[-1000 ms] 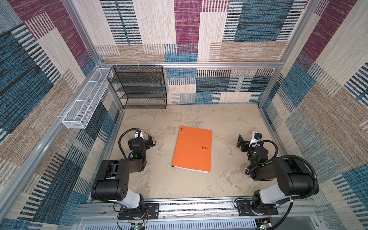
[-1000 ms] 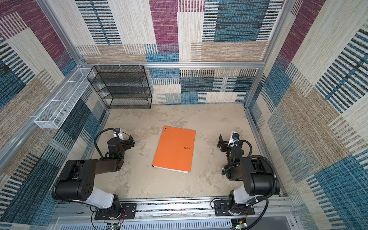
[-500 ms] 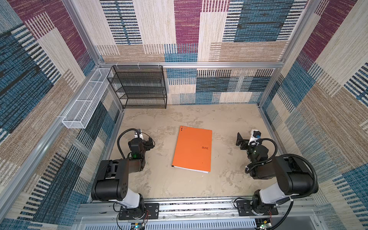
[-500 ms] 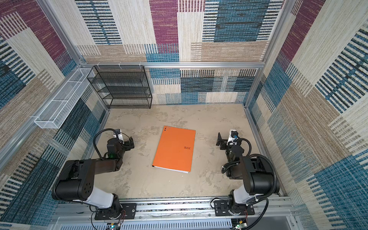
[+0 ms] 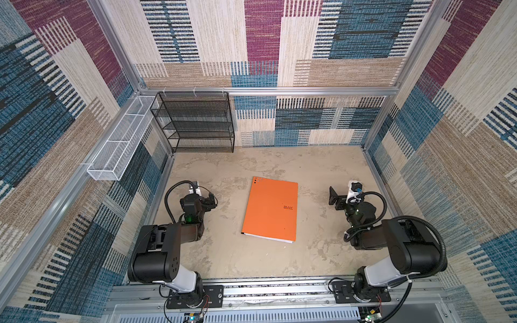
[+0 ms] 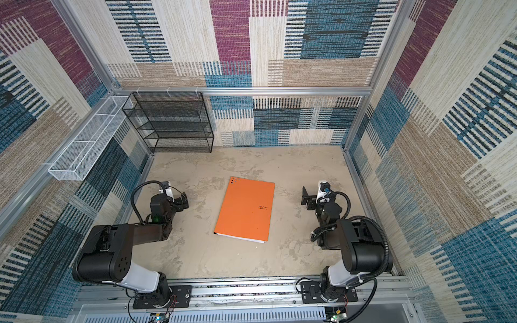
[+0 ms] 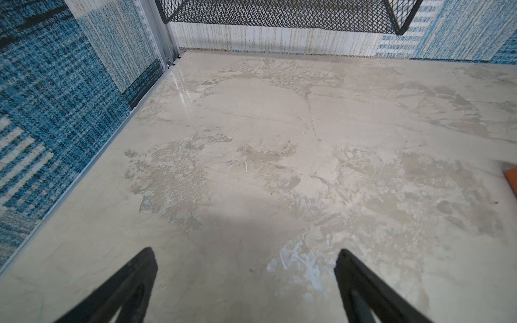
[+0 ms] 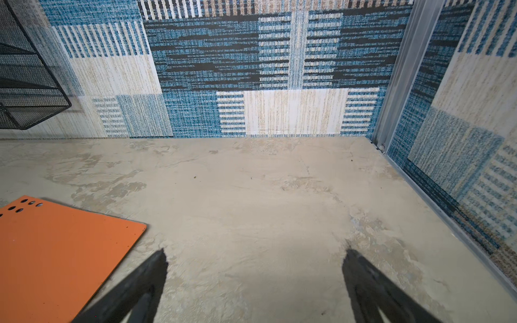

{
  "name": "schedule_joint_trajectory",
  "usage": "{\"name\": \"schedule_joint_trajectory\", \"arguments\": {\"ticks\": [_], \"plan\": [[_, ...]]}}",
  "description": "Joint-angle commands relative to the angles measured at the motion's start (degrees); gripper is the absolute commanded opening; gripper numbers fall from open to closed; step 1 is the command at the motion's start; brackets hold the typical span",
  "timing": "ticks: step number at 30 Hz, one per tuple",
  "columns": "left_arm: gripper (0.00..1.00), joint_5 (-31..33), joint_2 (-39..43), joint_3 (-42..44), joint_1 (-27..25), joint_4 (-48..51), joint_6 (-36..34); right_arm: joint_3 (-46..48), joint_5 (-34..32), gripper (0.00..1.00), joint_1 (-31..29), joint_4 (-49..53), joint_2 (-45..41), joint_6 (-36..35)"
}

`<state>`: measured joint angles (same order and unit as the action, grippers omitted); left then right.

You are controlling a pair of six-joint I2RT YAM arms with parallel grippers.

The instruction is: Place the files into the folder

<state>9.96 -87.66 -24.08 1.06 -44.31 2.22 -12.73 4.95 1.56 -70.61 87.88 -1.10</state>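
The folder (image 5: pixel 270 209) is lying closed and flat near the middle of the table (image 5: pixel 313 167), orange side up. In both top views the folder (image 6: pixel 244 208) is turned slightly off square to the table's edges. A thin white edge of the files (image 5: pixel 270 238) is being shown along its near side (the sheets themselves are being hidden by the cover, so their number and print cannot be told). A small dark logo (image 5: pixel 288 207) is being carried towards the cover's right edge. It seems to read "RAY", with a finer line beneath that is too small to be read. A cluster of black dots (image 5: pixel 256 180) is being shown at the far left corner, and in the right wrist view these black dots (image 8: pixel 25 205) are seen more plainly. In the left wrist view only an orange corner of the folder (image 7: pixel 511 179) is being caught.

The left gripper (image 5: pixel 210 200) is being held low to the left of the folder, well apart from it. The jaws of the left gripper (image 7: pixel 244 250) are released and spread wide, with bare table between them. The right gripper (image 5: pixel 335 199) is being held likewise on the right side (nothing grasped), and the fingers of the right gripper (image 8: pixel 254 250) are parted over the table beside the folder's far corner.

A black wire-mesh rack (image 5: pixel 195 123) of several shelves is standing against the back wall at the left. A white mesh basket (image 5: pixel 117 151), divided into compartments, is being carried on the left wall's rail.
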Motion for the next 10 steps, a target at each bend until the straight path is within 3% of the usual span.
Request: {"name": "schedule_joint_trajectory", "arguments": {"ticks": [1, 10], "plan": [[0.99, -0.55, 0.21, 0.08, -0.01, -2.09, 0.32, -0.35, 0.4, 1.0, 0.02, -0.85, -0.04, -0.51], [0.99, -0.47, 0.21, 0.08, -0.04, -2.09, 0.33, -0.26, 2.33, 1.0, 0.95, -1.26, -0.06, -0.12]]}}
